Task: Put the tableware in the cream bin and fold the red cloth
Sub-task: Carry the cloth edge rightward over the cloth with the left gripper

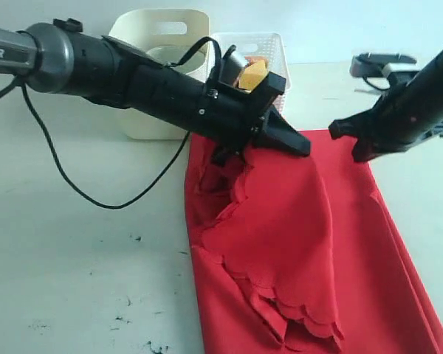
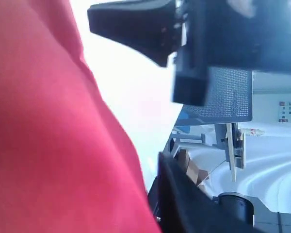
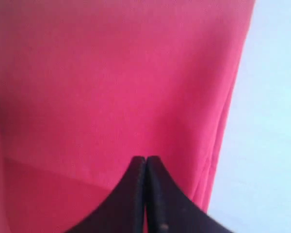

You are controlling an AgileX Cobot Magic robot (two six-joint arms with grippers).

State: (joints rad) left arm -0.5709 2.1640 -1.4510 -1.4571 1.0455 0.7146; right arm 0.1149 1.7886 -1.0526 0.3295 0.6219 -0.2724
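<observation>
The red cloth (image 1: 295,243) lies on the white table, its near part folded over so that the scalloped edge points to the front. My left gripper (image 1: 295,144) reaches across the cloth's far edge and is slightly open at a raised fold of it. In the left wrist view the cloth (image 2: 48,136) hides all but one of the fingers (image 2: 184,204). My right gripper (image 1: 347,140) hovers over the far right corner, shut and empty (image 3: 146,159), with flat cloth (image 3: 111,73) below. The cream bin (image 1: 149,29) stands behind the left arm. A plate or bowl shows in the bin.
A white lattice basket (image 1: 262,46) with a yellow food item (image 1: 252,74) stands right of the bin. The left arm's black cable (image 1: 66,177) hangs down onto the table (image 1: 74,243). Dark specks mark the table's near left.
</observation>
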